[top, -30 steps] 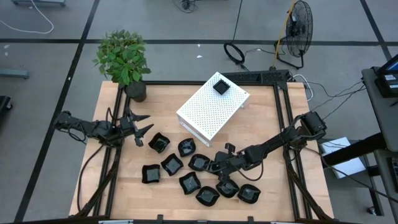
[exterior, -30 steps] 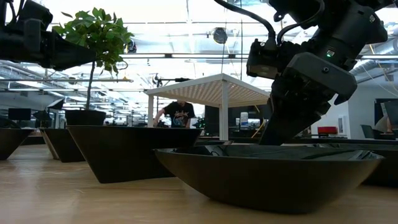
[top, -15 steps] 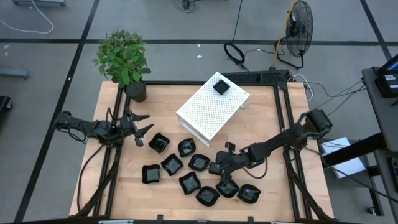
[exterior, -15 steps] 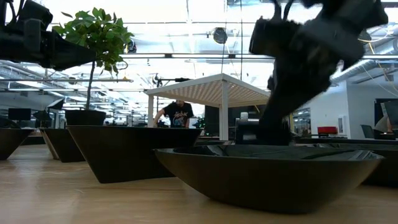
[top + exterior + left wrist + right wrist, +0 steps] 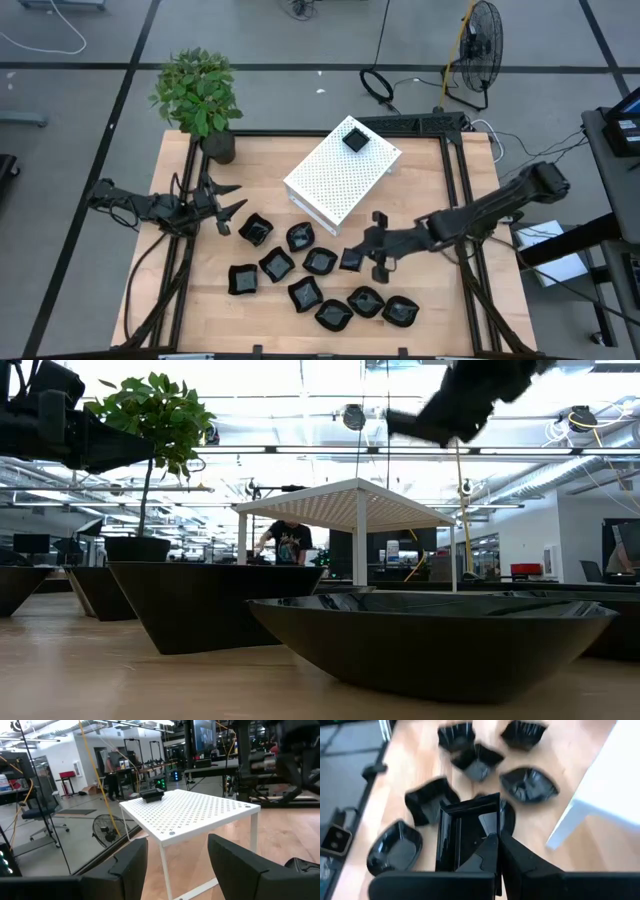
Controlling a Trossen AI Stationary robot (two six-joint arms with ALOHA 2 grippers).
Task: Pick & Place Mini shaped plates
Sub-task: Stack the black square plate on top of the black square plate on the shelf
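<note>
Several mini shaped plates, glossy black, lie on their bases on the wooden table [image 5: 200, 300], among them one [image 5: 255, 230] at the group's left and one [image 5: 400, 311] at the near right. My right gripper [image 5: 358, 257] is above the group, shut on a small square plate [image 5: 465, 832]. Another small black plate [image 5: 355, 138] sits on top of the white perforated box [image 5: 335, 175]. My left gripper [image 5: 226, 202] waits open at the table's left edge, level, with nothing between its fingers [image 5: 130, 865]. My right gripper pinches one side wall [image 5: 490, 827] of the small square plate between its two fingers, which slant down from the table's right side. The plate is lifted clear of the table and tilted, over the other plates.
A potted plant [image 5: 200, 95] stands at the far left corner. The white perforated box stands on legs at the far middle, close behind the plates. Bare wood lies along the table's right side [image 5: 430, 190]. A person shows far off beyond the table [image 5: 285, 545].
My right gripper has risen steeply with the square plate and drawn a little toward the table's right and far side, tipping less steeply downward. The plate has come up clear of the table. In the low view the gripper has climbed to the picture's top.
</note>
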